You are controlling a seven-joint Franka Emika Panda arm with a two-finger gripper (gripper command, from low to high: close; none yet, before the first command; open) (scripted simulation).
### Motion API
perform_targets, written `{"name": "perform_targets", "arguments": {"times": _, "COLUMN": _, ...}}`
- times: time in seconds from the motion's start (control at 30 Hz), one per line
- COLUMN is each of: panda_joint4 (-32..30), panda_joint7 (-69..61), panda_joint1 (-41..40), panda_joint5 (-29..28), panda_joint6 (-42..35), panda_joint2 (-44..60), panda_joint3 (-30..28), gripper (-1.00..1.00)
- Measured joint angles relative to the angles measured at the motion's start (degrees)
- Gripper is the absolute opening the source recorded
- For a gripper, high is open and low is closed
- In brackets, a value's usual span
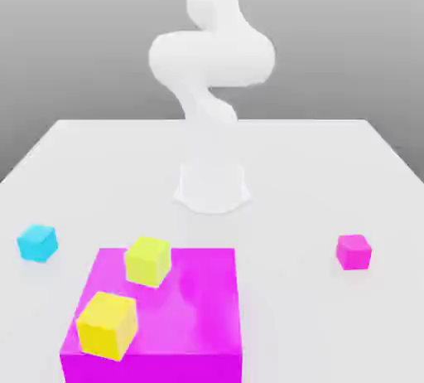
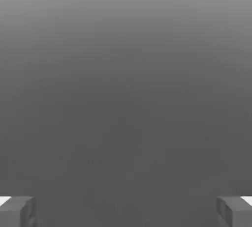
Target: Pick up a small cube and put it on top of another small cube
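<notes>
One small cyan cube (image 1: 37, 242) is sitting on the white desk (image 1: 331, 166), just off the big magenta block (image 1: 199, 315), well apart from the small magenta cube (image 1: 354, 251). Probably light, rigid, smooth; gripping opposite flat faces is advisable. Pincer (image 2: 126, 211) is standing wide open, holding nothing.

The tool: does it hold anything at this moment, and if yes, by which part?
Nothing is held. The tool is open, its two fingers far apart with nothing between them. The small cyan cube rests on the table.
</notes>
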Motion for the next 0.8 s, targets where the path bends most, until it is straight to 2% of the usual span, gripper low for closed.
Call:
{"name": "perform_targets", "arguments": {"times": 0.3, "panda_joint4": -8.2, "panda_joint7": 16.7, "panda_joint1": -15.0, "panda_joint5": -2.4, "panda_joint6": 10.0, "panda_joint2": 17.1, "panda_joint3": -4.8, "gripper": 0.0}}
{"name": "perform_targets", "arguments": {"times": 0.53, "panda_joint4": -14.4, "panda_joint7": 28.4, "panda_joint1": -24.8, "panda_joint5": -2.6, "panda_joint6": 17.6, "panda_joint2": 30.1, "panda_joint3": -10.6, "gripper": 0.0}}
{"name": "perform_targets", "arguments": {"times": 0.67, "panda_joint4": -18.0, "panda_joint7": 33.4, "panda_joint1": -30.4, "panda_joint5": -0.4, "panda_joint6": 22.0, "panda_joint2": 37.7, "panda_joint3": -14.7, "gripper": 0.0}}
{"name": "perform_targets", "arguments": {"times": 0.8, "panda_joint4": -21.3, "panda_joint7": 35.6, "panda_joint1": -35.4, "panda_joint5": 5.2, "panda_joint6": 26.4, "panda_joint2": 45.5, "panda_joint3": -16.5, "gripper": 0.0}}
